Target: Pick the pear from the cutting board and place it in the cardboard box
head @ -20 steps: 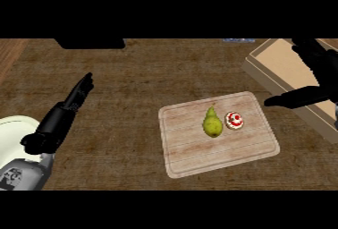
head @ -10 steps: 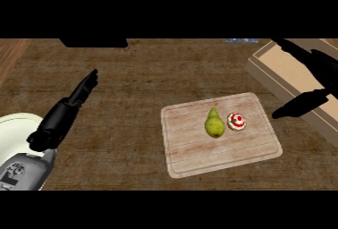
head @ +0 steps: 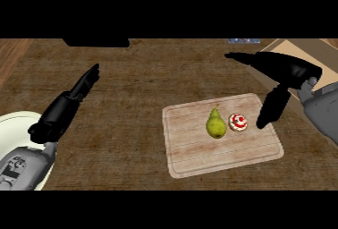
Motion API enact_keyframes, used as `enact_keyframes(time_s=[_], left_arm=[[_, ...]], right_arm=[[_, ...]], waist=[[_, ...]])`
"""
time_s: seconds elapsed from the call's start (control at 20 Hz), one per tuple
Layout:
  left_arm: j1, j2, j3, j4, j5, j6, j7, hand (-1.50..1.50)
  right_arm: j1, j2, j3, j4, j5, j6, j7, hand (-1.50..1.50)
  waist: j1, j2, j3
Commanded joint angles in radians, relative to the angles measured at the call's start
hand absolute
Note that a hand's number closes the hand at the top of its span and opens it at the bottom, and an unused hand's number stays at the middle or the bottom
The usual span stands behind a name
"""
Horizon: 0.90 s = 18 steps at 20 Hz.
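A green pear (head: 215,125) lies upright-looking on the pale wooden cutting board (head: 218,152), near its middle. My right hand (head: 285,74) hovers over the board's upper right corner, open, with its thumb (head: 270,108) pointing down beside a small red-and-white object (head: 238,122) and apart from the pear. The cardboard box (head: 296,48) shows at the top right, mostly hidden behind that hand. My left hand (head: 66,106) stays open at the left, fingers stretched toward the upper right, far from the board.
A dark wooden counter (head: 132,170) carries everything. A white plate (head: 20,129) peeks out at the lower left under my left forearm. A black shape (head: 95,42) sits at the top edge.
My right hand has moved left and lower, from over the box toward the board's right side. The left hand has barely shifted. The pear has not moved.
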Motion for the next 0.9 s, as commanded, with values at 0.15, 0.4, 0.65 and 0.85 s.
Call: enact_keyframes(time_s=[0.15,0.4,0.65,0.85], left_arm=[[0.002,-0.034,0.023,0.030,-0.008,-0.020,-0.010,0.00],[0.050,-0.014,0.054,0.022,-0.034,-0.042,-0.041,0.00],[0.009,-0.050,0.069,0.018,-0.053,-0.056,0.015,0.00],[0.006,-0.069,0.087,0.028,-0.081,-0.056,0.011,0.00]], right_arm=[[-0.144,0.146,0.052,0.080,0.018,0.177,0.216,-1.50],[-0.149,0.286,0.055,0.069,0.009,0.208,0.420,-1.50],[-0.144,0.357,0.020,0.158,0.058,0.226,0.426,-1.50],[-0.096,0.379,0.035,0.142,0.140,0.209,0.417,-1.50]], waist=[[-0.009,0.002,0.000],[-0.015,-0.002,0.001],[-0.017,0.000,0.001],[-0.020,-0.001,0.002]])
